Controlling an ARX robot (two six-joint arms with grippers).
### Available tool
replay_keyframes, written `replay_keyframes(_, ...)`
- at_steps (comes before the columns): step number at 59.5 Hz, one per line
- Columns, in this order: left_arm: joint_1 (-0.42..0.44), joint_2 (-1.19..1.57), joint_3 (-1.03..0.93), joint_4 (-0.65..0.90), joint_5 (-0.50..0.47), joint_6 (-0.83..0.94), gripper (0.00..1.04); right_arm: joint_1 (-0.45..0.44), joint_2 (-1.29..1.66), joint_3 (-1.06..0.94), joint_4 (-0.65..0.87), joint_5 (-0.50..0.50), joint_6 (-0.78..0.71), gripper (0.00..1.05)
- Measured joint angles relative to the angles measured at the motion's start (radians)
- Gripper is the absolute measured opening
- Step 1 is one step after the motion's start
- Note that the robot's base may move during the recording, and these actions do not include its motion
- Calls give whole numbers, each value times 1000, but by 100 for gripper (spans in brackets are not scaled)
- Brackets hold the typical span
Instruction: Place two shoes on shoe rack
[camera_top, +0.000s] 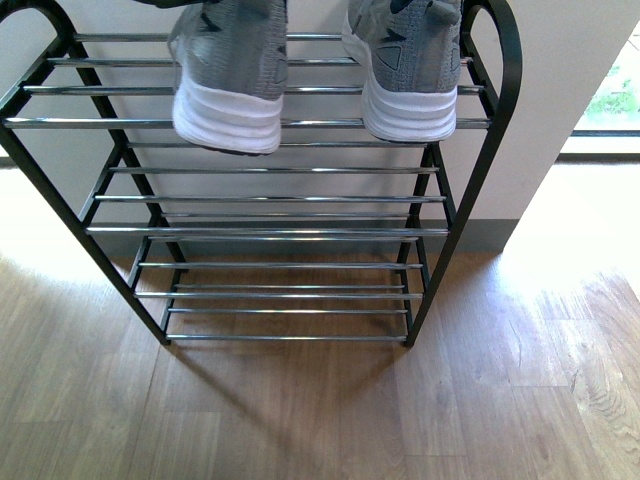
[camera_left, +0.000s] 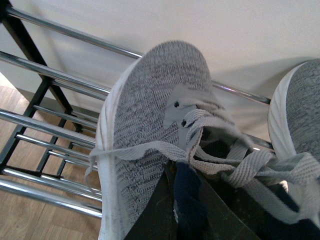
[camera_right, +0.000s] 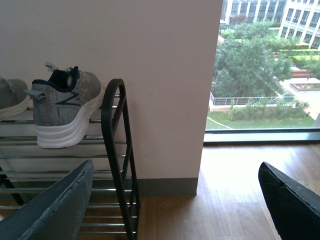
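Two grey knit sneakers with white soles are at the top tier of the shoe rack (camera_top: 270, 231), heels toward me: one held over it on the left (camera_top: 228, 85), one standing on it on the right (camera_top: 405, 70). In the left wrist view my left gripper (camera_left: 183, 202) is shut on the navy collar of the left sneaker (camera_left: 150, 110), whose sole moves over the chrome bars (camera_left: 45, 125). The other sneaker (camera_left: 300, 115) shows beside it. My right gripper (camera_right: 172, 205) hangs open and empty off the rack's right side piece (camera_right: 118, 150), beside and apart from the right sneaker (camera_right: 62, 107).
A pale wall (camera_right: 160, 75) stands right behind the rack. To the right is a large window (camera_right: 265, 65) above wooden floor (camera_top: 330, 420). The rack's lower tiers (camera_top: 285, 295) hold nothing.
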Motion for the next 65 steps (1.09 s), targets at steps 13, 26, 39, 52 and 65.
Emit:
replay_keyframes(13, -23, 71, 105, -21, 33, 30, 2, 0, 0, 0, 0, 0, 0, 96)
replay_keyframes(26, -52, 69, 68, 21, 64, 58, 2, 0, 0, 0, 0, 0, 0, 96)
replay_keyframes(39, -48, 38, 29, 42, 90, 132, 39, 0, 0, 0, 0, 0, 0, 96)
replay_keyframes(52, -36, -45, -24, 47, 55, 152, 75, 0, 0, 0, 0, 0, 0, 96)
replay_keyframes(65, -38, -381, -388, 510, -80, 352, 80, 0, 0, 0, 0, 0, 0, 96)
